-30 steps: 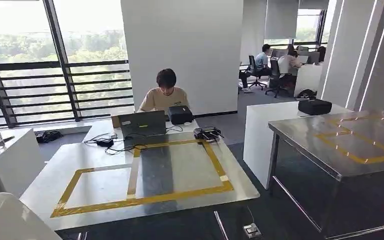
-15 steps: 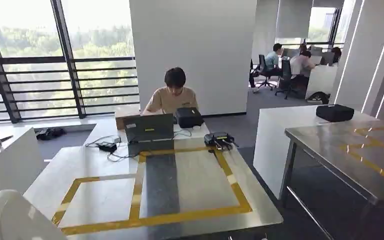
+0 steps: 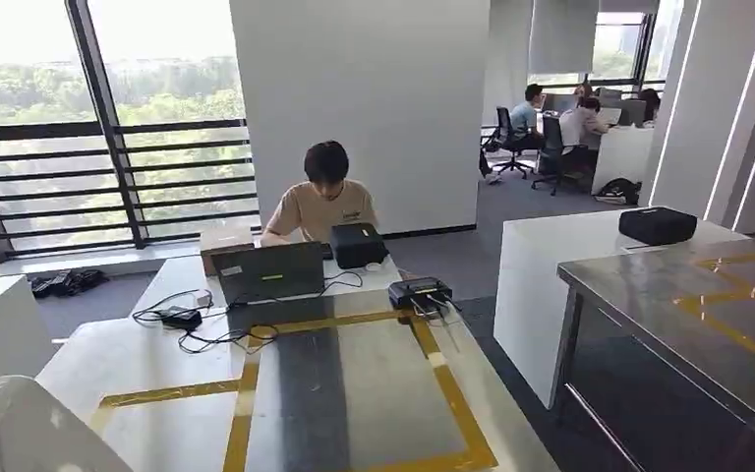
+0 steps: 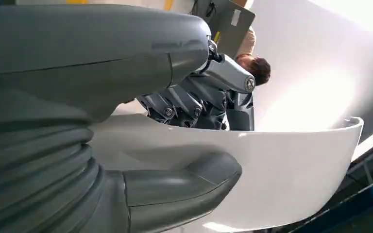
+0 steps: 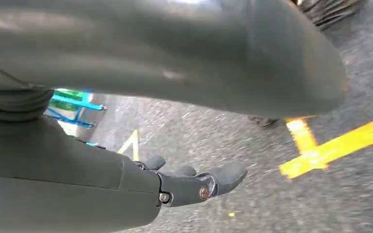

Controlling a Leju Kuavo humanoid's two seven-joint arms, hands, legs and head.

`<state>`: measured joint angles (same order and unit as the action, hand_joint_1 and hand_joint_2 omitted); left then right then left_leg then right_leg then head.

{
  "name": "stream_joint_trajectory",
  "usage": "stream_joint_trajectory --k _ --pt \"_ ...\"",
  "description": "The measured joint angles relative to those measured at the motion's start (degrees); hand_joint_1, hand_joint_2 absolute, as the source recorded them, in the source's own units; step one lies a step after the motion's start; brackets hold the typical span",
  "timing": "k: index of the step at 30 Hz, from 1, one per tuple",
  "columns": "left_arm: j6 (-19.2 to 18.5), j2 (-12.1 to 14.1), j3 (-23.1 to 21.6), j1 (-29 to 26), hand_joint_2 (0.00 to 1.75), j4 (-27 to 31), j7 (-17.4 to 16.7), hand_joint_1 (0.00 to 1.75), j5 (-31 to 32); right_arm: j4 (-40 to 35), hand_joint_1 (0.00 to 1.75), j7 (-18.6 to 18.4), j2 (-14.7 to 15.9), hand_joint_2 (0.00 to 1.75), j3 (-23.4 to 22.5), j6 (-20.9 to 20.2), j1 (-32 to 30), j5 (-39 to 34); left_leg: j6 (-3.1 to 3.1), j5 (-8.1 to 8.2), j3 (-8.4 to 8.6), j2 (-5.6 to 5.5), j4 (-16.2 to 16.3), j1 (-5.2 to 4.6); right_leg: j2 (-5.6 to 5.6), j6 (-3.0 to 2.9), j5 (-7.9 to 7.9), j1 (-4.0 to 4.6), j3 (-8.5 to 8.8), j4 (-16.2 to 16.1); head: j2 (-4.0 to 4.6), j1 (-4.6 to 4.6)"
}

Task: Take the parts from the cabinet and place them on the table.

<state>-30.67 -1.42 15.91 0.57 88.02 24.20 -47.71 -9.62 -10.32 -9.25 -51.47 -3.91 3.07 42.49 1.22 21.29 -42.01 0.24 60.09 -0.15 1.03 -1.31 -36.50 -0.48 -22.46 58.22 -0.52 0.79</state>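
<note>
A large white curved part (image 3: 18,431) sits at the lower left corner of the head view. In the left wrist view my left hand (image 4: 194,102) grips this white part (image 4: 281,179), dark fingers over its rim and the thumb (image 4: 184,179) under it. Ahead stands the white table (image 3: 138,364) marked with yellow tape rectangles (image 3: 452,393). My right hand (image 5: 194,184) hangs over grey carpet with yellow floor tape, fingers stretched out and holding nothing.
A person (image 3: 322,192) sits at the table's far end behind a laptop (image 3: 270,272), a black box (image 3: 357,244), cables (image 3: 182,320) and a small black device (image 3: 418,292). A steel table (image 3: 708,305) and a white counter (image 3: 570,246) with a black case (image 3: 657,225) stand at the right.
The whole head view has shifted as the camera moved: the taped table now lies nearer and more central, and the steel table has slid toward the right edge. The white part stays at lower left.
</note>
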Motion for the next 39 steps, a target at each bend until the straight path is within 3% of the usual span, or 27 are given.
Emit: stream_joint_trajectory --k 1,2,3,4,6,7,9,10,11,12,14,16,17,18,19,20,21,23,26,30,33,39 --pt "0.09 0.02 0.0 -0.04 1.75 0.02 -0.18 1.75 -0.09 0.0 0.0 0.2 -0.02 0.0 -0.02 0.02 0.03 0.02 -0.41 0.48 0.84 -0.05 0.71 -0.07 -0.04 0.52 -0.93 0.13 0.34 -0.62 -0.02 -0.11" --pt "0.15 0.02 0.0 -0.09 1.75 0.15 -0.17 1.75 -0.09 0.0 0.0 0.07 -0.02 0.0 -0.04 0.11 -0.01 0.02 -0.85 0.07 1.02 -0.29 0.52 -0.08 -0.17 0.84 -0.64 0.16 1.86 -0.72 -0.02 -0.09" --pt "0.22 0.02 0.0 0.1 1.75 0.17 -0.28 1.75 -0.09 0.0 0.0 0.03 -0.02 0.0 -0.04 0.11 0.06 0.02 -1.26 0.15 1.56 -0.2 0.37 0.15 -0.16 1.24 0.29 0.22 1.71 -0.49 -0.02 -0.2" --pt "0.31 0.02 0.0 0.36 1.75 0.22 -0.42 1.75 0.04 0.0 0.0 0.0 0.0 0.0 -0.04 0.13 0.26 0.02 -1.53 0.31 2.37 -0.33 -0.23 0.3 -0.15 1.66 1.16 0.23 0.95 1.12 -0.07 -0.2" --pt "1.14 0.11 0.02 0.55 1.75 0.02 -0.96 1.75 1.09 0.0 0.0 0.05 0.02 0.0 -0.04 0.07 0.43 0.0 -2.46 1.06 3.66 -0.32 -0.97 0.31 -0.46 2.1 2.89 0.0 -3.85 8.68 -0.07 -0.33" --pt "1.46 0.15 0.02 0.62 1.75 -0.22 -1.42 1.75 1.7 0.0 0.0 0.05 -0.04 0.0 -0.04 0.05 0.53 0.0 -2.67 1.55 4.11 -0.35 -1.07 0.28 -0.52 2.23 1.43 0.0 -6.73 12.08 -0.07 -0.39" --pt "1.99 0.48 0.02 0.62 1.75 -1.1 -1.75 1.75 2.75 0.0 0.0 0.03 -0.02 0.0 -0.04 0.07 0.43 0.04 -2.86 2.7 5.13 -0.63 -1.07 0.19 -0.52 2.42 -4.99 0.02 -10.97 15.42 -0.09 -0.5" --pt "2.14 0.81 0.02 0.62 1.75 -1.73 -1.7 1.75 3.91 0.0 0.0 0.03 -0.02 0.0 -0.07 0.09 0.4 0.04 -2.87 3.23 5.76 -0.78 -1.06 0.16 -0.53 2.36 -6.86 0.01 -12.21 15.23 -0.09 -0.53" --pt "2.49 1.16 0.02 0.63 1.75 -2.28 -1.57 1.75 5.27 0.0 0.0 0.03 -0.02 0.0 -0.11 0.09 0.36 0.09 -2.82 3.74 6.44 -0.9 -1.03 0.13 -0.53 2.23 -6.49 0.02 -12.89 13.89 -0.07 -0.55" --pt "2.86 1.4 0.02 0.62 1.75 -2.76 -1.31 1.75 6.6 0.0 0.0 0.03 -0.02 0.0 -0.11 0.09 0.35 0.09 -2.7 4.34 7.25 -0.96 -0.99 0.08 -0.53 1.95 -3.03 0.05 -12.74 10.5 -0.07 -0.57" --pt "3.99 1.64 0.0 0.71 1.75 -3.36 -0.42 1.75 9.22 0.0 0.0 0.03 -0.02 0.0 -0.13 0.09 0.3 0.04 -2.42 5.27 8.23 -0.93 -1.02 0.04 -0.65 1.27 7.29 0.24 -11.13 1.64 -0.07 -0.57" --pt "8.24 1.96 -0.19 1.3 1.75 -4.33 1.61 1.75 17.11 0.0 0.0 0.38 -0.04 0.0 -0.15 0.09 0.29 0.02 -1.67 5.82 8.86 -1.37 -0.76 -0.19 -0.57 0.91 4.97 0.64 -11.47 1.95 -0.07 -0.59" --pt "11.64 2.1 -0.35 1.51 1.75 -4.66 2.5 1.75 22.27 0.0 0.0 0.4 -0.04 0.0 -0.17 0.13 0.27 0.02 -1.27 5.96 9.02 -1.37 -0.77 -0.19 -0.55 0.58 7.18 0.75 -11.34 1.45 -0.07 -0.57" --pt "14.8 2.43 -0.5 1.57 1.75 -5.05 3.51 1.75 27.12 0.0 0.0 0.35 -0.04 0.0 -0.2 0.15 0.23 0.11 -0.74 4.95 8.78 -1.41 0.34 -0.21 -0.54 0.19 8.39 0.54 -10.98 0.98 -0.09 -0.55" --pt "17.28 2.75 -0.72 1.91 1.75 -5.36 4.33 1.75 30.37 0.0 0.0 0.4 -0.11 0.0 -0.22 0.15 0.18 0.22 -2.75 7.18 9.19 -1.14 -0.95 -0.37 -0.46 1.21 8.51 0.55 -10.63 0.98 -0.07 -0.35" --pt "19.81 3.04 -0.92 2.52 1.75 -5.83 5.22 1.75 34.05 0.0 0.0 0.4 -0.2 0.0 -0.22 0.15 0.23 0.42 -3.86 6.41 9.36 -1.17 -0.64 -0.38 -0.45 0.91 8.52 0.65 -10.51 0.95 -0.07 -0.46" --pt "22.64 3.3 -1.09 3.44 1.75 -6.75 6.05 1.75 37.79 0.0 0.0 0.4 -0.2 0.0 -0.22 0.15 0.29 0.76 -3.21 6.53 9.12 -1.22 -0.95 -0.36 -0.46 0.79 8.45 0.72 -10.46 0.99 -0.09 -0.24" --pt "28.73 4.2 -1.25 6.02 1.75 -9.56 7.52 1.75 45.37 0.0 0.0 0.4 -0.2 0.0 -0.17 0.11 0.39 1.88 -1.35 6.19 9.72 -1.26 -1.42 -0.22 -0.48 0.54 8.44 0.72 -10.51 1.01 -0.09 -0.31" --pt "37.81 6.21 -1.31 10.26 1.75 -14.61 8.57 1.75 55.95 0.0 0.0 0.38 -0.2 0.0 0.0 -0.37 0.4 3.67 -1.14 6.04 9.88 -1.28 -1.72 -0.24 -0.47 0.32 8.45 0.69 -10.57 1.01 -0.09 -0.24" --pt "51.96 8.85 -3.29 18.57 1.75 -25.51 6.65 1.75 73.83 0.0 0.0 0.4 -0.2 0.0 1.24 -0.57 0.68 5.44 -0.91 5.92 9.87 -1.32 -1.8 -0.23 -0.49 0.21 8.45 0.72 -10.61 1.03 -0.09 -0.24" --pt "56.22 9.55 -6.2 24.19 1.75 -32.27 6.36 1.75 81.2 0.0 0.0 0.38 -0.2 0.0 1.53 -0.57 1.1 5.86 -0.74 5.86 9.83 -1.38 -1.82 -0.23 -0.52 0.18 8.46 0.69 -10.57 1.03 -0.09 -0.26" --pt "60.72 8.76 -14.52 28.16 1.75 -40.88 3.87 1.75 93.68 0.0 0.0 0.38 -0.2 0.0 1.81 -0.96 1.12 5.79 -0.72 5.89 9.85 -1.25 -1.8 -0.33 -0.37 0.23 8.57 0.41 -10.52 0.91 -0.09 -0.28"
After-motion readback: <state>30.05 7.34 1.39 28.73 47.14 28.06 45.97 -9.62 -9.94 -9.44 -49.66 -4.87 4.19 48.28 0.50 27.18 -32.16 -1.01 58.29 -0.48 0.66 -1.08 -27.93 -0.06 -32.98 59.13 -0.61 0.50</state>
